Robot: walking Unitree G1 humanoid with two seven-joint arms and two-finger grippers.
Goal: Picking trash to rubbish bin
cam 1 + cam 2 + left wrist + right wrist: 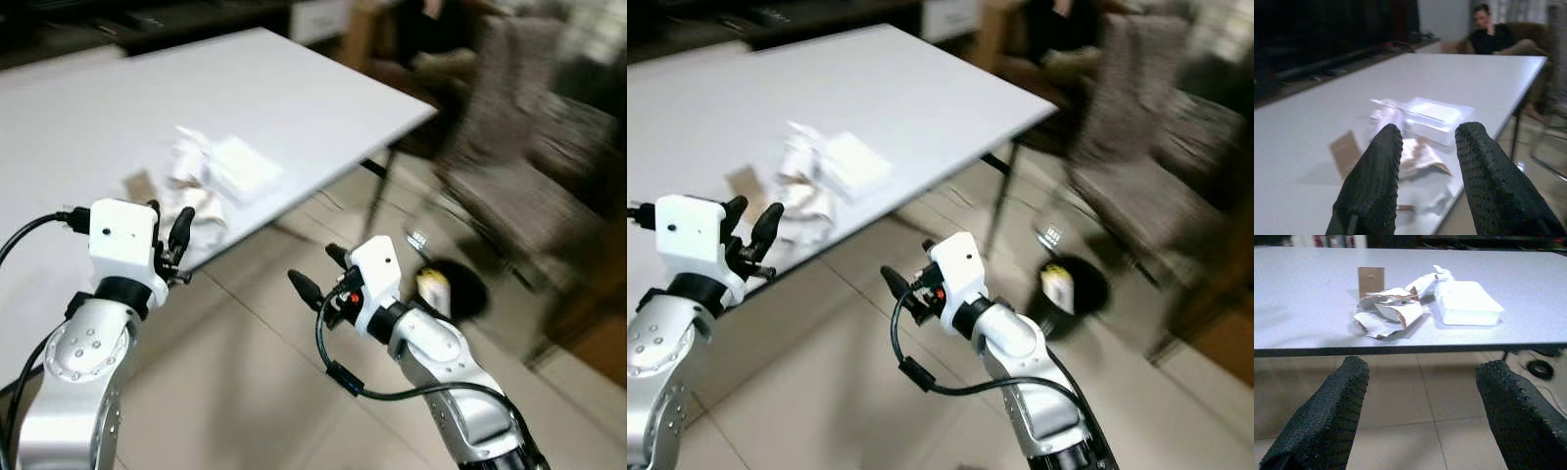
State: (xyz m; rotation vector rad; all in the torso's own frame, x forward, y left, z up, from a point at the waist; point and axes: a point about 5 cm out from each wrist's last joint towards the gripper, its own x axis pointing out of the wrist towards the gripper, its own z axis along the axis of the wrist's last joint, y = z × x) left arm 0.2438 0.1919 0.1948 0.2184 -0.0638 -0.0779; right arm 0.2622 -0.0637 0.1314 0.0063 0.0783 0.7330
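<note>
Trash at the table's near edge, both grippers empty

One white box (1467,302), one crumpled paper heap (1388,313) and one brown card (1371,280) lie by the table (294,108) edge. Left gripper (168,235) hovers there, fingers apart; right gripper (321,272), spread wide, hangs over floor below, bin (453,289) beyond

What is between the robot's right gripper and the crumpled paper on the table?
Only bare tiled floor and the white table's edge separate the open right gripper from the crumpled paper, as the right wrist view shows.
</note>
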